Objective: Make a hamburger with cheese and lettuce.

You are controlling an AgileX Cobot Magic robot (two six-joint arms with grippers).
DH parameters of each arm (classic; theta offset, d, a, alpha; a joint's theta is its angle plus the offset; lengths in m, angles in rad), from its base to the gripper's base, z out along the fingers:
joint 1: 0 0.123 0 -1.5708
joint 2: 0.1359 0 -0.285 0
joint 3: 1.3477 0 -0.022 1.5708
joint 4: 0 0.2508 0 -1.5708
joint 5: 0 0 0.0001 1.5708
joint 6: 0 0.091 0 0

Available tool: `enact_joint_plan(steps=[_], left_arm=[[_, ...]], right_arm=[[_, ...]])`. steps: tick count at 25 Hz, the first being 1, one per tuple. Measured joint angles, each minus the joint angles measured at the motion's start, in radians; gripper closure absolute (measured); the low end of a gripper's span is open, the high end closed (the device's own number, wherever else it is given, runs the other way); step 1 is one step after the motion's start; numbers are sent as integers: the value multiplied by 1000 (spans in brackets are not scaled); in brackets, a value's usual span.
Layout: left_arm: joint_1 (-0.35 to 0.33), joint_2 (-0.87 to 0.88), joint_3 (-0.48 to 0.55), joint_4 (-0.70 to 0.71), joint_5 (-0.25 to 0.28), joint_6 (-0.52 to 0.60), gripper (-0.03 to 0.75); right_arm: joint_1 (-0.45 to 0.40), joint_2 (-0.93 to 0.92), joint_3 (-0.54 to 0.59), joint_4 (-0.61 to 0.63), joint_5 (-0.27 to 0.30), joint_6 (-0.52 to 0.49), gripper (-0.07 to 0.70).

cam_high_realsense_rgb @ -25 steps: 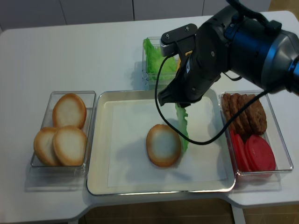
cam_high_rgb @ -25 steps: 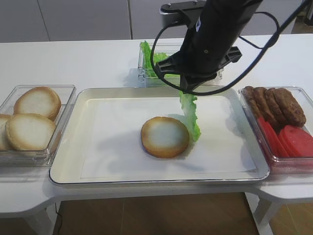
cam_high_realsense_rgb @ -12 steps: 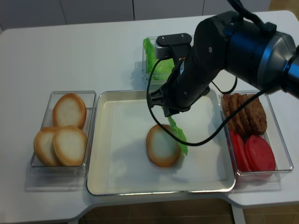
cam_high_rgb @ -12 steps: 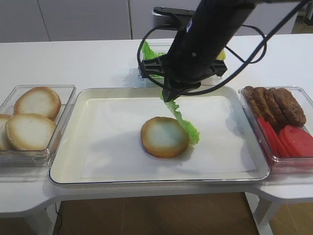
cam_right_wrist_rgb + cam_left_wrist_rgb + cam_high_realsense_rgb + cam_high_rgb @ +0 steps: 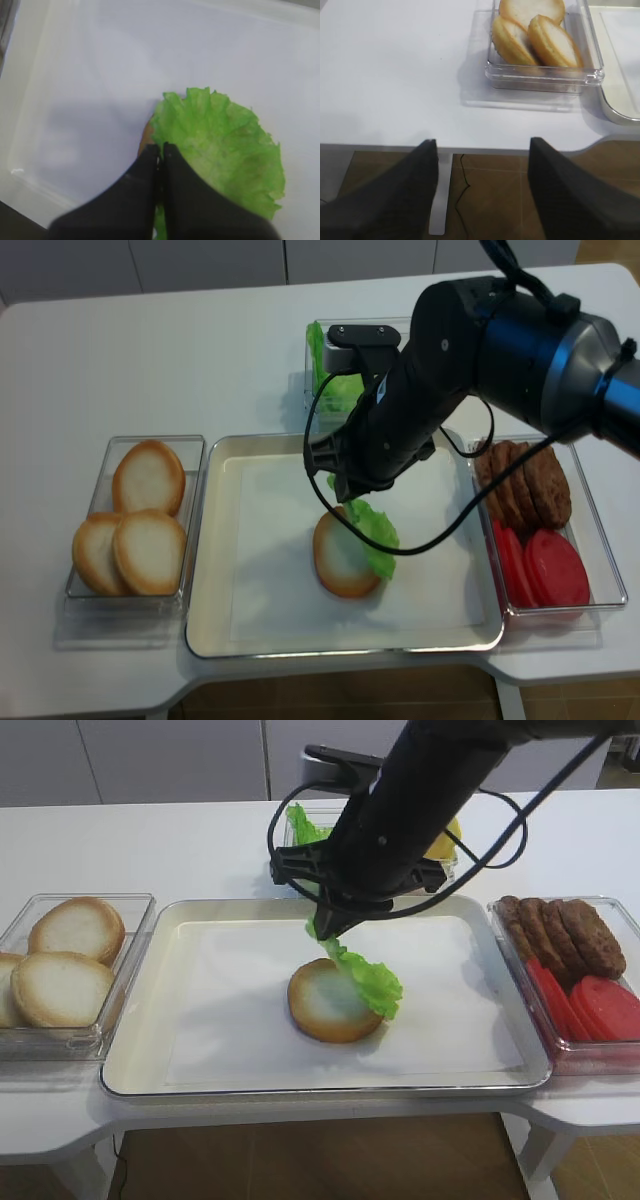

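The right claw (image 5: 322, 932) is clamped on the lettuce (image 5: 366, 980) edge, and the leaf trails from it toward 4 o'clock. It drapes over the right half of the bun (image 5: 325, 1001) at tray (image 5: 150, 1020) centre. The left claw's fingers (image 5: 385, 195) stand apart, far off at 9 o'clock.

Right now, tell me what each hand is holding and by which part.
The right hand is shut on the lettuce, pinching it at its ruffled edge while the leaf drapes over the bun. The left hand is open and holds nothing.
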State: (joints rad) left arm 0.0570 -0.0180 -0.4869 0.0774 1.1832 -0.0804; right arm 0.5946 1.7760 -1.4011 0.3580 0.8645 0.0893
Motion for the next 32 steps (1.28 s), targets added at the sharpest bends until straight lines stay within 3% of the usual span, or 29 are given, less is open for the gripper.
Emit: enact_joint_plan(steps=[9,12,16,20,25,32], left_arm=[[0,0,0,0,0,0,288],[0,0,0,0,0,0,288],[0,0,0,0,0,0,288],[0,0,0,0,0,0,288],[0,0,0,0,0,0,288],[0,0,0,0,0,0,288]], right_arm=[[0,16,0,41,-16,-10,598],[0,16,0,46,-16,-10,516],[0,16,0,48,-16,-10,346],[0,16,0,48,-16,-10,256],[0,5,0,-37,37,-10,239],[0,-110,0,-263,182,14,237]])
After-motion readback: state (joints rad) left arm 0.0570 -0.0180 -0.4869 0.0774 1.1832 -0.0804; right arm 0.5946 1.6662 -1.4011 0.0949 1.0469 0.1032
